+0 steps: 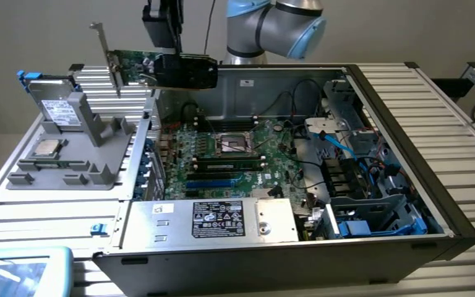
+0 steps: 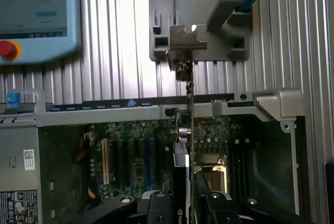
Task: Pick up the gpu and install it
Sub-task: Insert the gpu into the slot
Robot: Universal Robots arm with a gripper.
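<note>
Black fingers of my end effector (image 1: 174, 52) are clamped on the top edge of the gpu (image 1: 159, 69). The card hangs upright in the air, green board and black cooler on edge, with its silver bracket (image 1: 103, 52) at the end toward the exterior view's left. It hovers over the edge of the open computer case (image 1: 402, 142), clear of the motherboard (image 1: 221, 154) below. Beside the case, on the ribbed metal counter (image 1: 444, 99), a grey holder (image 1: 85, 145) carries a silver drive (image 1: 56, 105) with blue clips.
</note>
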